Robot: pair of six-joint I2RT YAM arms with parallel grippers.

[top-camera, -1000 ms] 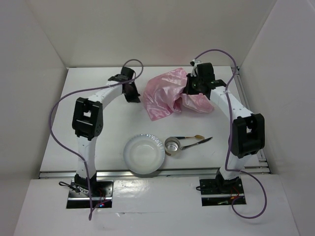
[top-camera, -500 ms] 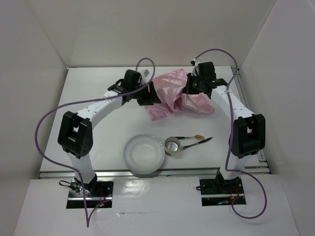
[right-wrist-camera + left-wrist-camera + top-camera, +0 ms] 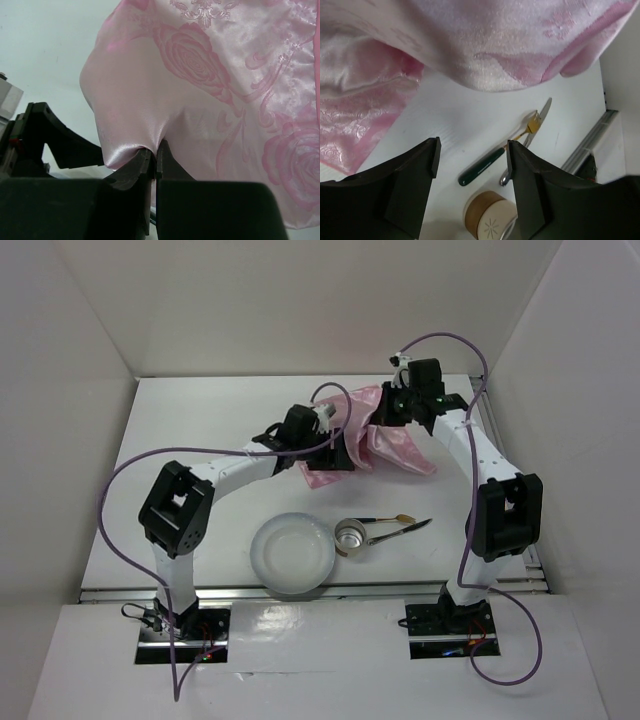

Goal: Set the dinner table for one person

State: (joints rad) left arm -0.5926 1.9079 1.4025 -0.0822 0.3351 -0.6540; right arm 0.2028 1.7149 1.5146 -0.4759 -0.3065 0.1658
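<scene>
A shiny pink mat (image 3: 402, 450) with a rose pattern hangs bunched over the back of the white dinner table (image 3: 200, 420). My right gripper (image 3: 386, 418) is shut on a fold of the mat (image 3: 200, 75), pinched between its jaws (image 3: 156, 150). My left gripper (image 3: 336, 452) stands open at the mat's left edge, with nothing between its fingers (image 3: 472, 150); the mat (image 3: 495, 45) hangs just beyond them. Nearer me lie a white plate (image 3: 292, 552), a small cup (image 3: 350, 536), a green-handled fork (image 3: 482, 171) and a silver knife (image 3: 544, 110).
The cup (image 3: 490, 222) stands just right of the plate, with the cutlery (image 3: 397, 525) to its right. White walls close in the table on three sides. A metal rail (image 3: 500, 440) runs along the right edge.
My left arm has swung right from the table's back left to the mat's left edge, and its jaws have opened. The right gripper keeps its hold on the mat.
</scene>
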